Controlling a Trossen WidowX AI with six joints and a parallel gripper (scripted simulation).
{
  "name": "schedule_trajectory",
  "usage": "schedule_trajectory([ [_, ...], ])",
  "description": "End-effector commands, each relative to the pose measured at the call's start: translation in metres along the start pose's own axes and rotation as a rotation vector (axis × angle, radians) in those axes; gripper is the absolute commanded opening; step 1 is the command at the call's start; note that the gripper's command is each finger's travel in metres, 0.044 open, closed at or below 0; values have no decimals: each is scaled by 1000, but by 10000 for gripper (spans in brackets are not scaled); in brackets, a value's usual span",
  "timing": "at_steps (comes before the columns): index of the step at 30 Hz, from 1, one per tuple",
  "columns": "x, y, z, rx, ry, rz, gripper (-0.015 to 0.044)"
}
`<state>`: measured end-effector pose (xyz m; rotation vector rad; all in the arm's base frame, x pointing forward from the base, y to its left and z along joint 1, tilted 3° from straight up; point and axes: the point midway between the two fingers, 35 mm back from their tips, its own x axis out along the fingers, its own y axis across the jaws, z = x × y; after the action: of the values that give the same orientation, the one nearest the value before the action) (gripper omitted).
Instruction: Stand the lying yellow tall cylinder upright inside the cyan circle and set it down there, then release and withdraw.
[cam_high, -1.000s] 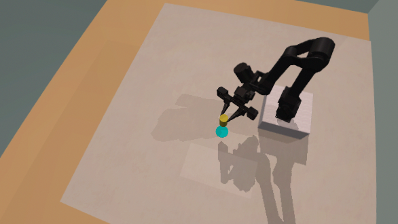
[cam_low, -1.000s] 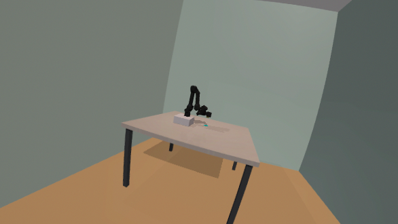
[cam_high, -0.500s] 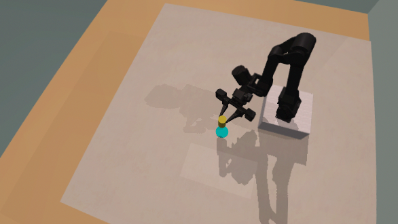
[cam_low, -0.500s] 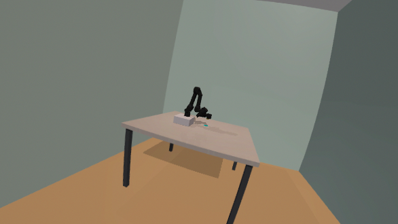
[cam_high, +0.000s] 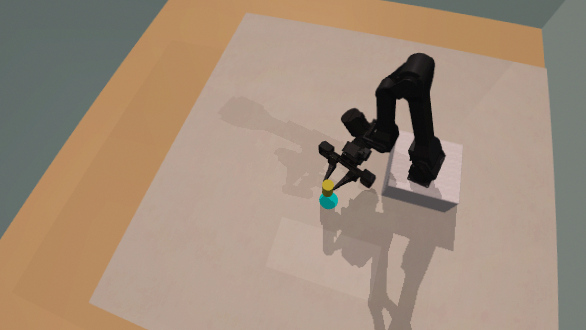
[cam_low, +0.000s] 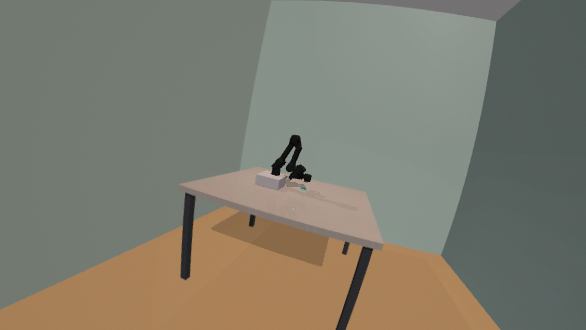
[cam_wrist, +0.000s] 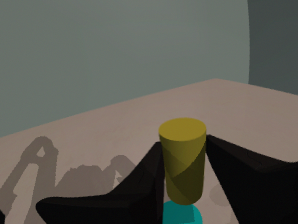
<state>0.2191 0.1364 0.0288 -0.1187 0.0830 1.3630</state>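
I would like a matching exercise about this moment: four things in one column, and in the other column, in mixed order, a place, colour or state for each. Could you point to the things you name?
1. cylinder (cam_high: 327, 188) (cam_wrist: 184, 162)
2. circle (cam_high: 328, 201) (cam_low: 303, 188) (cam_wrist: 184, 214)
3. pincer (cam_high: 330, 185) (cam_wrist: 182, 144)
4. block (cam_high: 450, 170) (cam_low: 270, 180)

A. whitish, under the foot of the arm (cam_high: 421, 117) (cam_low: 295, 141)
B. closed on something yellow
C. cyan, flat on the table (cam_high: 200, 225) (cam_low: 240, 200) (cam_wrist: 125, 120)
D. yellow, upright between two black fingers

Right pairs: 1-D, 2-C, 3-B, 4-A
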Motion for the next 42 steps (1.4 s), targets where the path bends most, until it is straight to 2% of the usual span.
schedule_trajectory([
  [1,1,1,-6,-2,-4,4,105],
  [32,6,9,-61,4,0,1,105],
  [42,6,9,-62,4,1,0,105],
])
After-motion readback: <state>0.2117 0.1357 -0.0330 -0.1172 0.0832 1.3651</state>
